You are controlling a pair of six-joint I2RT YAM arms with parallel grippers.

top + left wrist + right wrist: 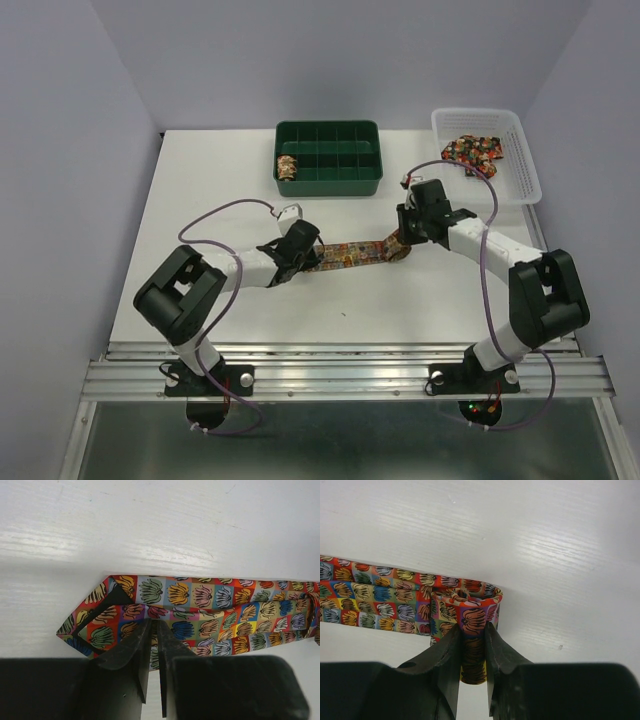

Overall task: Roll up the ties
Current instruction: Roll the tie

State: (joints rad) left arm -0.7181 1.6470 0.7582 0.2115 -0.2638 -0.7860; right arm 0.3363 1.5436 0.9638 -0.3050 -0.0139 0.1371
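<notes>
A patchwork-print tie [350, 252] lies flat across the middle of the table between my two grippers. My left gripper [303, 250] pinches the near edge of its wide end. In the left wrist view the tie [200, 600] shows its pointed tip at the left, and the left gripper [153, 626] has its jaws closed on the fabric. My right gripper [402, 240] holds the other end, which is wound into a small roll [470, 607]. In the right wrist view the right gripper [473, 632] is shut on that roll, and the flat strip [375, 600] runs off to the left.
A green compartment tray [340, 185] stands at the back centre with one rolled tie [287, 167] in its left compartment. A white basket [520, 170] at the back right holds more patterned ties [475, 150]. The table's front rail [340, 365] runs in front of the arm bases.
</notes>
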